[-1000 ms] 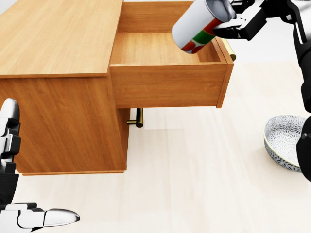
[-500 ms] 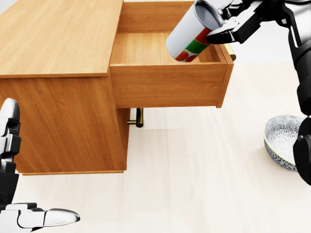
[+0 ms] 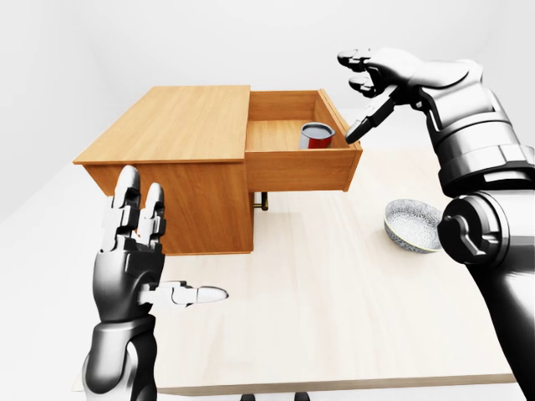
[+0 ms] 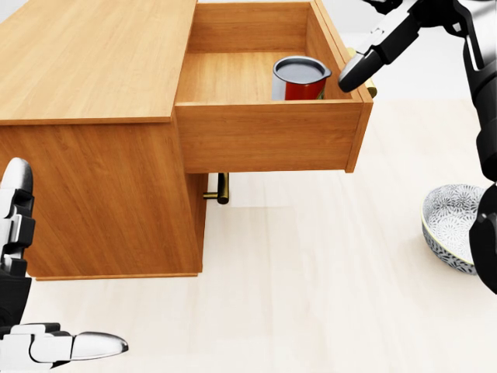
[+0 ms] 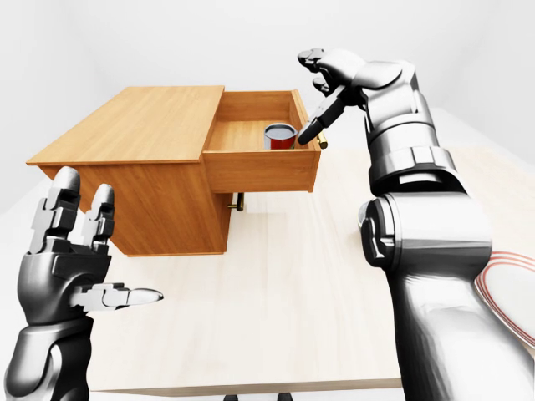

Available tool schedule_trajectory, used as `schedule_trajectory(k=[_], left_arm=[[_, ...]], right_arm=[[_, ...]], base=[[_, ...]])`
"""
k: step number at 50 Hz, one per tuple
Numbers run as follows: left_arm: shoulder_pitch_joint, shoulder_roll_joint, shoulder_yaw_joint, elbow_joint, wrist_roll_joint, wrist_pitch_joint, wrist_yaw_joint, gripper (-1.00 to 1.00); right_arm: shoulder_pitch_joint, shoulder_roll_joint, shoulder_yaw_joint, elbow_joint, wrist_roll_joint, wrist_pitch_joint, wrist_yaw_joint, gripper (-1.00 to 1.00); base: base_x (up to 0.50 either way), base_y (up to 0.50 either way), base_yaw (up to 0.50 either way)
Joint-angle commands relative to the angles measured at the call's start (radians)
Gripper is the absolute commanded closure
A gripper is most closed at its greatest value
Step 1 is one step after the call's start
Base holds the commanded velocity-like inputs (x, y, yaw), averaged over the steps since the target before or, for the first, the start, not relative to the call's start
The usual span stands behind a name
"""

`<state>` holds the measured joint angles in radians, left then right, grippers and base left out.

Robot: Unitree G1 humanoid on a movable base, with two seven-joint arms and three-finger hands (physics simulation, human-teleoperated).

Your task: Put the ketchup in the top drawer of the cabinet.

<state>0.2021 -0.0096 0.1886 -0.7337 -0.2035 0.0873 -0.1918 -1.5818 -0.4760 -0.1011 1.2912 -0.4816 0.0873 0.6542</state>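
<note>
Inside the open top drawer (image 4: 272, 136) of the cabinet (image 3: 171, 159), toward its right end, the ketchup (image 4: 299, 78) stands upright on the drawer floor with nothing gripping it, so the placing itself looks done. The right hand (image 3: 374, 83) hovers just above the drawer's right corner with its fingers spread and empty, one fingertip close to the drawer's right wall, while the left hand (image 3: 138, 246) is held up near the robot, well apart from the cabinet, fingers splayed and empty. What is left, by my judgement, is only to draw the right arm clear; the task does not say to shut the drawer.
</note>
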Motion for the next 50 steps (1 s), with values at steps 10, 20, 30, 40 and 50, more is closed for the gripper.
schedule_trajectory(k=[10,20,30,40,50], left_arm=[[-0.001,0.001,-0.007,0.007,0.006,0.0,0.004,-1.0],[0.003,0.0,-0.006,0.003,0.005,0.0,0.003,-1.0],[0.011,-0.002,-0.011,-0.003,0.007,0.0,0.002,-1.0],[0.017,-0.003,-0.012,-0.007,0.006,0.0,-0.001,-1.0],[0.01,-0.002,0.002,-0.016,-0.004,0.0,-0.001,-1.0]], right_arm=[[-0.073,-0.028,0.008,-0.015,-0.023,0.0,0.036,-1.0],[-0.169,-0.074,0.042,-0.071,-0.093,0.0,0.044,-1.0],[-0.238,-0.144,0.037,-0.187,-0.144,0.0,0.044,-1.0],[-0.079,-0.211,0.023,-0.729,-0.235,0.0,0.044,-1.0],[0.297,-0.224,-0.063,-1.424,-0.326,0.0,0.044,-1.0]], base=[[0.0,0.0,0.0],[0.0,0.0,0.0],[0.0,0.0,0.0],[0.0,0.0,0.0],[0.0,0.0,0.0]])
